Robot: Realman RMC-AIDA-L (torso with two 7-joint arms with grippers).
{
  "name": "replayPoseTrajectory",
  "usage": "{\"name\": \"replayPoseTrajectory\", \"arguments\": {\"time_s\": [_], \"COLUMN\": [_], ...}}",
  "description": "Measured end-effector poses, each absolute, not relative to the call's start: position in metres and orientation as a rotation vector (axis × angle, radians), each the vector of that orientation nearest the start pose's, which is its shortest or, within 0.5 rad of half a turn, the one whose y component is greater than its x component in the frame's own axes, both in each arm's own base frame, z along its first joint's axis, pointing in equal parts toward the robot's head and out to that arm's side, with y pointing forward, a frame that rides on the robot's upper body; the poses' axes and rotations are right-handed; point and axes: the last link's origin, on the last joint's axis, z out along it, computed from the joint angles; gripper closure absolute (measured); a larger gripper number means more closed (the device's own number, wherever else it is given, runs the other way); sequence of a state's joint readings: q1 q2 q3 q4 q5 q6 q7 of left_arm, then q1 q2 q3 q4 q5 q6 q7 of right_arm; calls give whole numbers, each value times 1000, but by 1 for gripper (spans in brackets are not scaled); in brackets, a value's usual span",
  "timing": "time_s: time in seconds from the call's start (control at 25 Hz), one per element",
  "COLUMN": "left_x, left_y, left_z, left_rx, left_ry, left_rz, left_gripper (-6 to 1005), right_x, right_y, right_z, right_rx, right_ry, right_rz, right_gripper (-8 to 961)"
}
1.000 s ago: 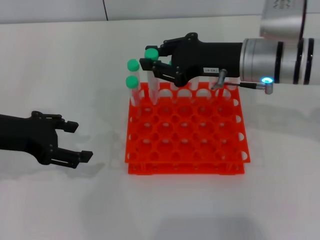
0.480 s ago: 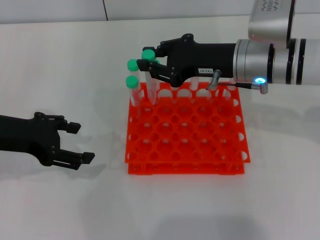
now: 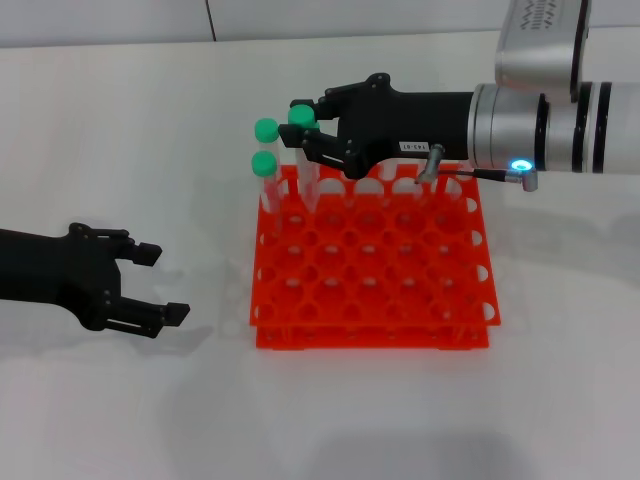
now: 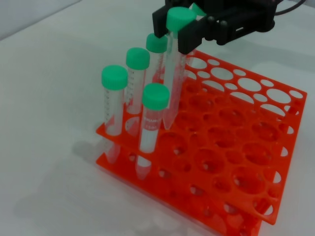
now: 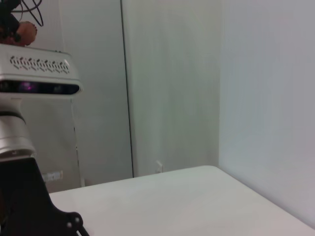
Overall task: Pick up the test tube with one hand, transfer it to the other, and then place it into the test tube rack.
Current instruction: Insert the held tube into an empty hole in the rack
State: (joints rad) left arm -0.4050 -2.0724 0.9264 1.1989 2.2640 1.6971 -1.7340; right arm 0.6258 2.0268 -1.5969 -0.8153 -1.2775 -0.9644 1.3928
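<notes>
The orange-red test tube rack (image 3: 372,300) stands mid-table. My right gripper (image 3: 297,118), the black one with the white label, reaches over the rack's far left corner and is shut on the test tube (image 3: 309,172) just below its green cap. In the left wrist view the test tube (image 4: 170,83) hangs slightly tilted in that right gripper (image 4: 175,29), its pointed tip at the level of the test tube rack (image 4: 231,147) top tier. My left gripper (image 3: 152,283) hovers over the table left of the rack, open and holding nothing.
Several other green-capped tubes (image 4: 114,103) stand in holes along the rack's far left corner, close beside the held one; two of their caps (image 3: 265,130) show in the head view. White table surrounds the rack. The right wrist view shows walls, a corner of the white table and part of a robot arm.
My right gripper has lowered the tube a little toward the rack, after shifting slightly left. The left arm has barely moved.
</notes>
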Motion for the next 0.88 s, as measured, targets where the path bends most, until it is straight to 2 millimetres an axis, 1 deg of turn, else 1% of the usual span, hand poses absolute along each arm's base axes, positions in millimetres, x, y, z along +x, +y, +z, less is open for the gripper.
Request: {"name": "replayPoseTrajectory", "arguments": {"time_s": [0.88], "left_x": [-262], "left_y": [310], "left_z": [38], "left_rx": [-2882], "left_ry": [-604], "left_rz": [-62], "left_gripper": [131], "right_x": [145], "right_y": [384], "right_z": [-61], "right_rx": [-2708], "right_ry": [269], "right_rz": [693], "right_gripper": [690]}}
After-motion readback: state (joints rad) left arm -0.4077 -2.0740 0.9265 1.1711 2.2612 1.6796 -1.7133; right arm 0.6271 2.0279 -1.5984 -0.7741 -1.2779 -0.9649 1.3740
